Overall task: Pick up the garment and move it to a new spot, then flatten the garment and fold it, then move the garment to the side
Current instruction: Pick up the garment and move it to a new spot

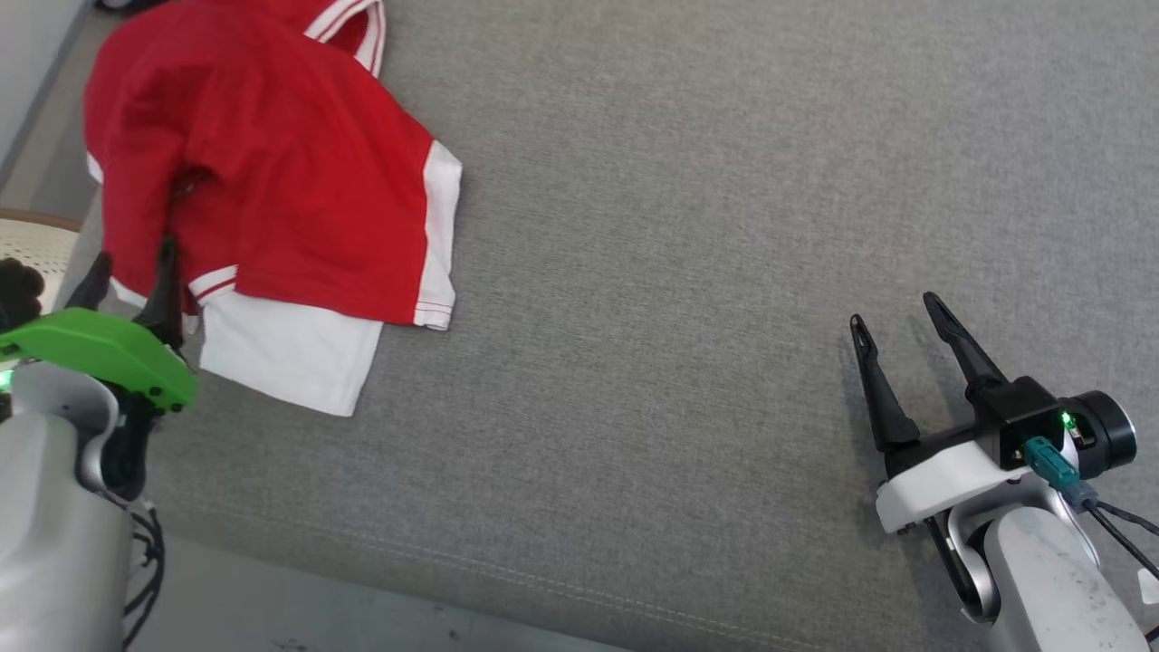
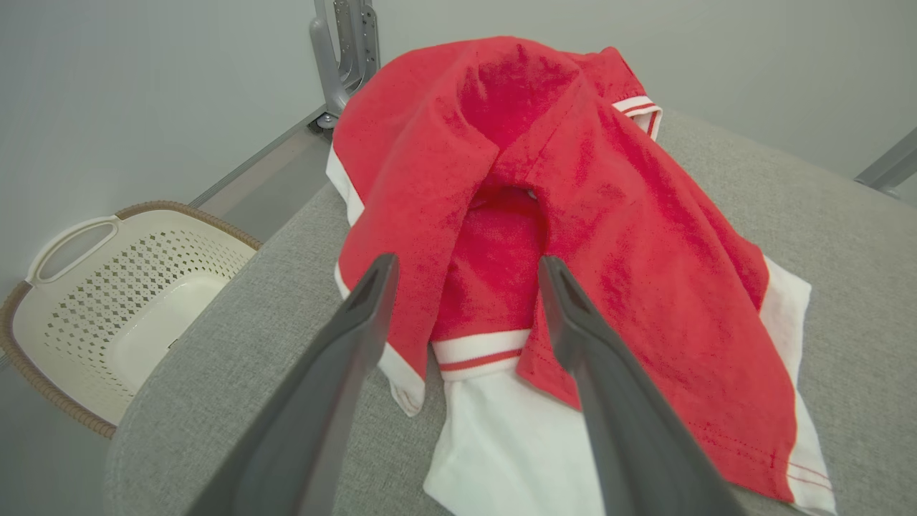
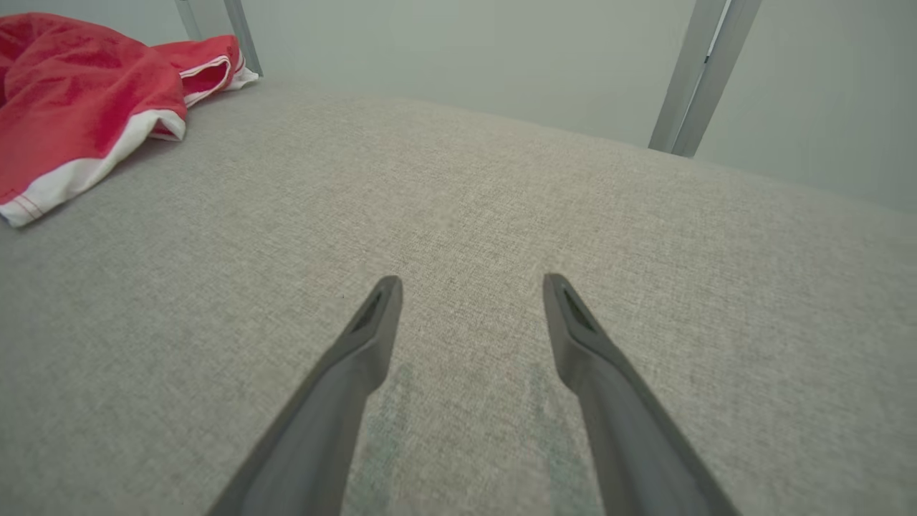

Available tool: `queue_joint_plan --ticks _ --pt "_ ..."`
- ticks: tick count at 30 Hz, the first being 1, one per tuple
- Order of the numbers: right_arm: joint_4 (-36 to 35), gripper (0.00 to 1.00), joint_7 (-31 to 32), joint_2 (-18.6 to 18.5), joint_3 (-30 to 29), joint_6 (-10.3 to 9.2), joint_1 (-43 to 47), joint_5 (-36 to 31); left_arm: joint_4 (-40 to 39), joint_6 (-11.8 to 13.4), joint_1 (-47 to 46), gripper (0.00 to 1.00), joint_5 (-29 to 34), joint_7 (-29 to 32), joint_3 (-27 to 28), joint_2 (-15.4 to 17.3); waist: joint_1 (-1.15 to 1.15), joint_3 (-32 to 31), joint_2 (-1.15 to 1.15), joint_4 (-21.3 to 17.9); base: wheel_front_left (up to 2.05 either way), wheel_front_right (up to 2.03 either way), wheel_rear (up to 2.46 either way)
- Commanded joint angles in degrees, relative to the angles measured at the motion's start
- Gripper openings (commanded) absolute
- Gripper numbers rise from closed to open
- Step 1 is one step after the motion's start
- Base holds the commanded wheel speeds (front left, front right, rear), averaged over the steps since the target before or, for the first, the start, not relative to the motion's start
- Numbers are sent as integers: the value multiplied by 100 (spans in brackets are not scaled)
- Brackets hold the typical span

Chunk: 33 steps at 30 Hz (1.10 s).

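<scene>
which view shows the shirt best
Left wrist view: the shirt lies close and nearly whole, its folds and white trim plain. The head view cuts it off at the top edge; the right wrist view catches one end at upper left.

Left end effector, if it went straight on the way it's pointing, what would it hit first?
Most likely the red and white garment: the open left end effector points at its crumpled red fold above the striped cuff. Depth is unclear, so it may meet the grey cushioned surface first.
</scene>
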Motion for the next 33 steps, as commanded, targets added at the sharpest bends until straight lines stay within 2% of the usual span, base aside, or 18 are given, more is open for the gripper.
queue_joint_plan --ticks 1,5,7,10,12,13,14,15,24,29,33 --pt "-20 100 -18 -44 -6 -2 -76 3 103 9 -134 100 -19 0 -14 178 0 520 0 -472 0 0 0" --pt "-54 100 -18 -66 -1 -3 -115 19 548 9 -366 100 -254 114 -139 285 0 646 0 -606 0 0 0" --pt "-82 100 -18 -51 11 -2 -119 11 871 74 -467 100 -193 26 -113 433 0 689 0 -652 0 0 0" --pt "-121 100 -18 -43 22 -2 -117 -9 1267 96 -610 100 -259 -75 -69 387 0 728 0 -704 0 0 0" --pt "-138 100 -18 -37 33 -2 -108 -19 1483 128 -706 100 -190 -209 -77 490 0 742 0 -722 0 0 0" --pt "-141 100 -18 -38 41 -2 -99 -22 1607 164 -741 82 -216 -268 -39 504 0 741 0 -726 0 0 0" --pt "-145 100 -18 -41 38 -3 -89 -24 1717 186 -771 30 -207 -327 -29 536 0 738 0 -727 0 0 0" --pt "-145 100 -18 -45 27 -3 -73 -26 1823 202 -804 0 -158 -366 -58 554 0 722 0 -719 0 0 0" --pt "-43 100 -18 133 27 -2 146 48 2324 154 -1055 0 -58 -315 -211 681 0 303 0 -556 0 0 0" --pt "28 100 -18 301 30 -2 252 113 2085 123 -1252 0 93 -431 -352 938 0 -40 0 -493 0 0 0" --pt "63 100 -18 407 26 -2 339 164 1775 114 -1341 0 182 -502 -447 998 0 -266 0 -500 0 0 0"
